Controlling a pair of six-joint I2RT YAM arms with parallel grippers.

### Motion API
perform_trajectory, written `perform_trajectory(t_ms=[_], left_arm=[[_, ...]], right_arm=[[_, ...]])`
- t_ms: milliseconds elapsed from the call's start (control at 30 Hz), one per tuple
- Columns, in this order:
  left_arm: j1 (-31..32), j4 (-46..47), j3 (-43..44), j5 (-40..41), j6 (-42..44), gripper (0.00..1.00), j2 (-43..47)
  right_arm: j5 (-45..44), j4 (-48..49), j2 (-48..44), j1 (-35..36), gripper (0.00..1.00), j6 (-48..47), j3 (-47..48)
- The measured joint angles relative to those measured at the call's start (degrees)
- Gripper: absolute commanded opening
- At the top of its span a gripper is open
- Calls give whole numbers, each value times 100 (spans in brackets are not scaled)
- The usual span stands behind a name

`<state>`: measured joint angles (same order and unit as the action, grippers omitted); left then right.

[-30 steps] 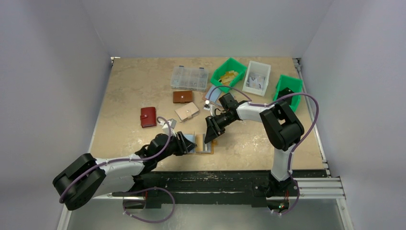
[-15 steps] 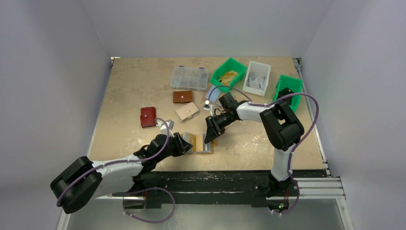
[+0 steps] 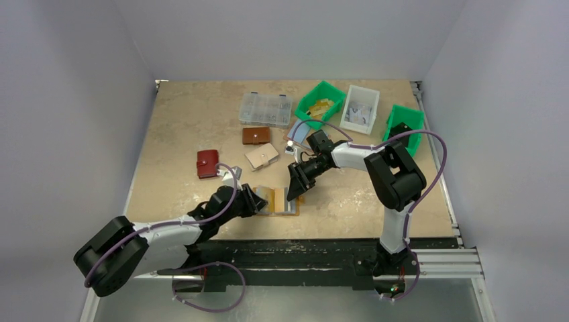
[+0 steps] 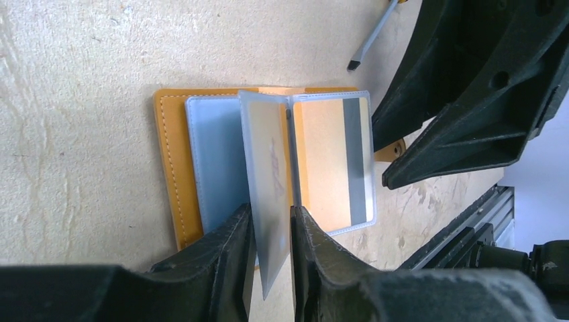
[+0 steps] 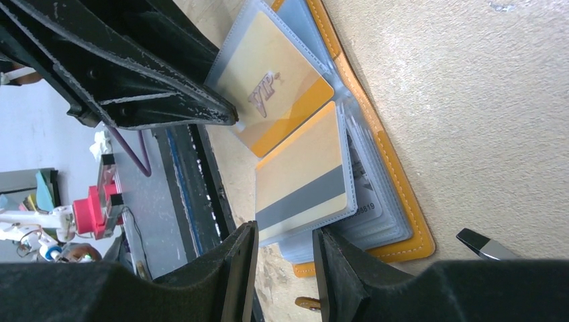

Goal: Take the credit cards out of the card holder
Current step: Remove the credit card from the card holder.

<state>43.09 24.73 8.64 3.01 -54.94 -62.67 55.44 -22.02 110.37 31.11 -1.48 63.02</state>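
Our main worry is that the left tool (image 4: pixel 270 223) is clamped on a clear sleeve (image 4: pixel 267 168), not on a bare card. If we pull from here, the whole card holder (image 4: pixel 168 168) may lift or skid across the table (image 3: pixel 188 121), or the thin sleeve may crease or tear at its spine, with the card left inside. The plastic looks slick, so it could also slip out of the pinch.

The right tool (image 5: pixel 285 251) sits at the holder's other edge with its fingers a narrow gap apart. The sleeve edges reach toward that gap, but we cannot tell whether it grips them or only rests there. If it holds nothing, the holder has no anchor. In the overhead view the two tools are near each other, so a wide swing could make them knock together.

The holder lies open and flat at the lower centre of the overhead frame, between the two tools. It is mustard leather with pale stitching, and a fan of clear sleeves stands up from its middle. Two credit cards show through the sleeves: a cream-and-orange VIP card (image 5: pixel 278 80) in the pinched sleeve, and an orange card with a grey stripe (image 4: pixel 335 161) lying flat.
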Motion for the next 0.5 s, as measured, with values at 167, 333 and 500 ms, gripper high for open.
perform_trajectory(t_ms=[167, 333, 500], left_arm=[[-85, 203, 0, -122, -17, 0, -236], [-114, 538, -66, -293, 50, 0, -181], [-129, 1029, -428, -518, 289, 0, 157]], right_arm=[[-4, -66, -2, 0, 43, -79, 17], [-125, -509, -31, 0, 47, -612, 245], [-400, -953, -671, 0, 54, -1388, 363]])
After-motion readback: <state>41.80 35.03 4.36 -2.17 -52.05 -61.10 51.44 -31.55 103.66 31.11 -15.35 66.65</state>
